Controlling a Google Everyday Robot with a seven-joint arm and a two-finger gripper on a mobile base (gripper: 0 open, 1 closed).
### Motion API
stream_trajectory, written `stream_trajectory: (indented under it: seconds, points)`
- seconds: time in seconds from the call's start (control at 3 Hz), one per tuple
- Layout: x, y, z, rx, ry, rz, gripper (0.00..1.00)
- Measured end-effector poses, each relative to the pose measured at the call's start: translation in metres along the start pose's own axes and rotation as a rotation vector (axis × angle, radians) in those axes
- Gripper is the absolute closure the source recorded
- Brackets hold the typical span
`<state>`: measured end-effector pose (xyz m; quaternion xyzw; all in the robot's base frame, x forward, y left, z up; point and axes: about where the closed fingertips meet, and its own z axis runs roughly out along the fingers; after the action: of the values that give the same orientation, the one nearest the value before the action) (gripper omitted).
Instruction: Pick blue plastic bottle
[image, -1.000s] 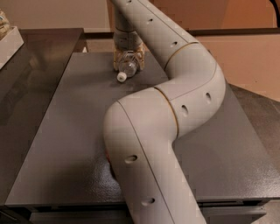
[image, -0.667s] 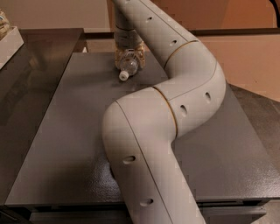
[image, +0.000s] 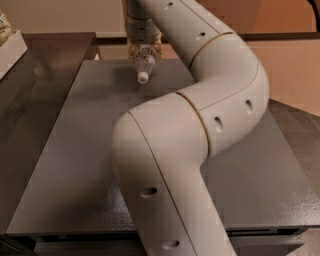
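Pointing its white cap down-frame, the small clear blue plastic bottle (image: 143, 68) lies at upper centre over the grey surface (image: 75, 165), the gripper (image: 144, 58) fingers clamped on its sides.

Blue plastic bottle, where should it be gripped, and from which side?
Grip the blue plastic bottle across its mid-body, coming from above. Its white cap points toward the camera, leaving the rounded sides free to left and right; the cap itself is too narrow. The gripper sits exactly there, at the far end of the table, closed on the body's sides.
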<state>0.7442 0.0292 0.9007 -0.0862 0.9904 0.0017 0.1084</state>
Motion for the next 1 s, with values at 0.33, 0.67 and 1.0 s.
stream_trajectory:
  seconds: [0.33, 0.67, 1.0]
  points:
    - [0.008, 0.003, -0.038, -0.015, -0.048, -0.101, 1.0]
    - [0.021, 0.004, -0.072, -0.021, -0.085, -0.197, 1.0]
    - [0.034, 0.005, -0.101, -0.018, -0.113, -0.291, 1.0]
